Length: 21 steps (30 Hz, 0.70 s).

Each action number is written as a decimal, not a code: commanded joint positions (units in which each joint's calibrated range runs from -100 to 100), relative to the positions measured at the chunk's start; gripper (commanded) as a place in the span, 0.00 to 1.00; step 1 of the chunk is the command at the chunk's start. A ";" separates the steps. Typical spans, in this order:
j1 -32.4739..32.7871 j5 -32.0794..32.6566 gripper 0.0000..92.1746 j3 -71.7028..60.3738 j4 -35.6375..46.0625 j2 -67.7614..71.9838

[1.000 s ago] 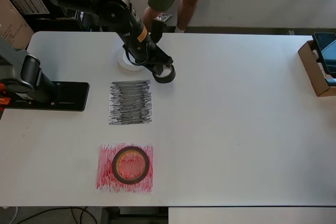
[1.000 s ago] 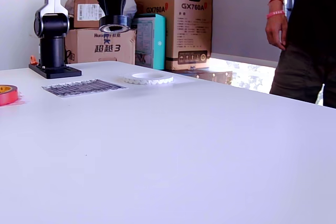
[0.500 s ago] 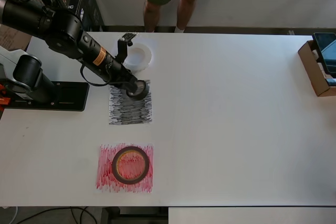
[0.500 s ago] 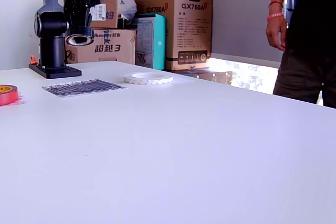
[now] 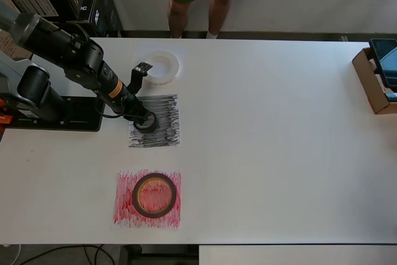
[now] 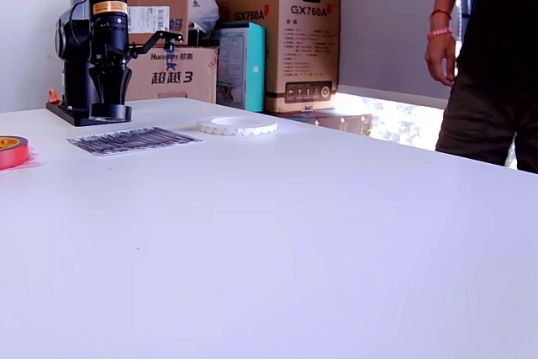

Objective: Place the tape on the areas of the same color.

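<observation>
While the end effector [image 5: 146, 122] pinches the black roll [image 5: 147, 123] directly beneath it, the roll sits low over the black sheet [image 5: 162, 130], near that sheet's left edge in the overhead view; whether it touches cannot be told. Straight up looks free. The white ring [image 5: 160, 67] lies just beyond the sheet, and the red ring [image 5: 154, 195] rests on the red sheet [image 5: 124, 210], well apart.

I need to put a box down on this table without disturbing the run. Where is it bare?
Bare: the table's whole stretch between the black sheet and the cardboard box, overhead view. Crowded: the left column, with white tape roll, red sheet, arm base and hand.
</observation>
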 commanded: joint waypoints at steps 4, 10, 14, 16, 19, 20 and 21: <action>0.33 2.30 0.01 -0.94 0.45 1.40; -0.14 2.38 0.13 -0.94 0.37 1.31; -0.30 2.38 0.33 -0.94 0.37 1.02; -0.30 2.38 0.44 -0.94 0.37 1.02; -0.30 2.30 0.60 -0.94 0.37 1.02; -0.22 2.30 0.64 -0.94 0.37 1.02; -0.22 2.30 0.68 -0.94 0.37 1.02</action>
